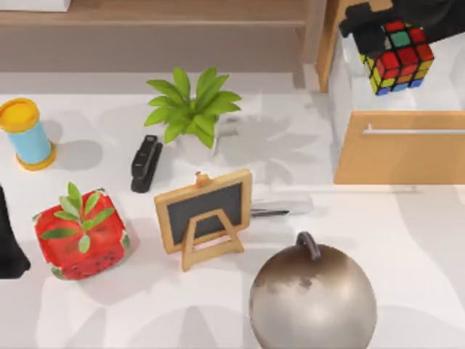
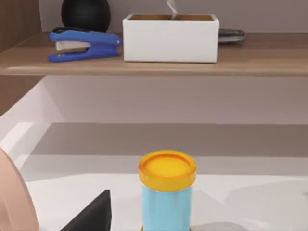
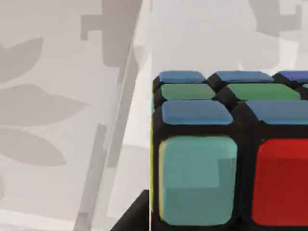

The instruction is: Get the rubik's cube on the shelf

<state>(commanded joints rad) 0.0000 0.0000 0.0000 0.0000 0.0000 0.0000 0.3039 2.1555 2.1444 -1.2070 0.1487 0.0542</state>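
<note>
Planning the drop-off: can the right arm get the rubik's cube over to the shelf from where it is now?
Probably yes. The right gripper holds the rubik's cube above the open drawer cabinet, and the shelf lies along the top view's far edge to its left, with its top board looking bare there.

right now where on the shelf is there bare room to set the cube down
In the top view, the long brown wooden shelf has bare board from the white box at its left end to its right end. The left wrist view shows that left stretch crowded: blue stapler, white box. The right gripper holds the coloured rubik's cube over the drawer cabinet.
</note>
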